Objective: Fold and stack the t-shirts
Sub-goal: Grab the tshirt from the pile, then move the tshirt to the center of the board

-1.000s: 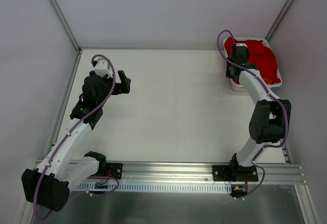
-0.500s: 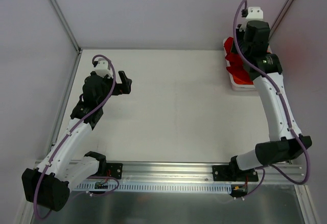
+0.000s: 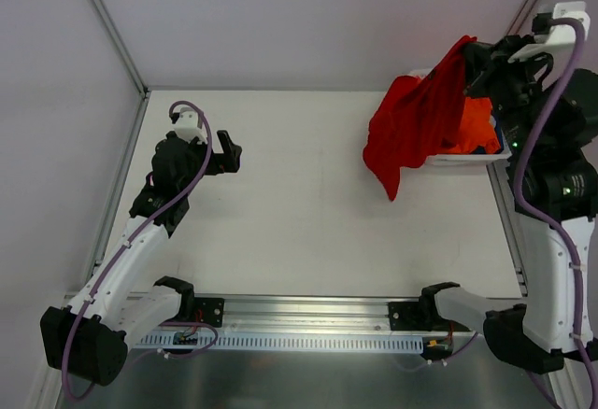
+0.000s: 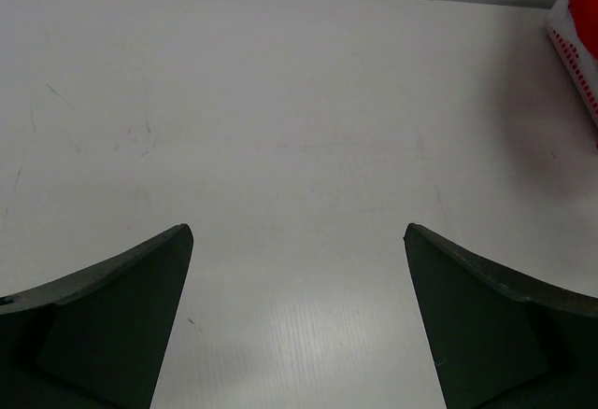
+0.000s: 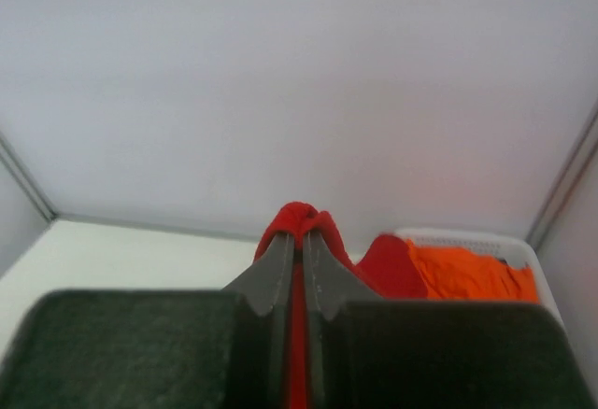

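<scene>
My right gripper [image 3: 470, 51] is shut on the bright red t-shirt [image 3: 411, 124] and holds it high, so the cloth hangs down over the table's back right. In the right wrist view the red cloth [image 5: 301, 218] bunches between the closed fingers [image 5: 277, 264]. A bright orange t-shirt [image 3: 476, 126] lies in the white basket [image 3: 458, 158]; it also shows in the right wrist view [image 5: 467, 274]. My left gripper [image 3: 229, 152] is open and empty above the table's left side, with bare tabletop [image 4: 299, 194] between its fingers [image 4: 121, 288]. A bit of dark blue cloth is visible in the basket.
The white basket stands at the back right corner, and its perforated edge [image 4: 572, 49] shows in the left wrist view. Grey walls enclose the table at the back and sides. A metal rail [image 3: 308, 311] with the arm bases runs along the near edge.
My right arm has risen and swung right, lifting the red t-shirt out of the basket and uncovering the orange one. The left arm has stayed nearly still.
</scene>
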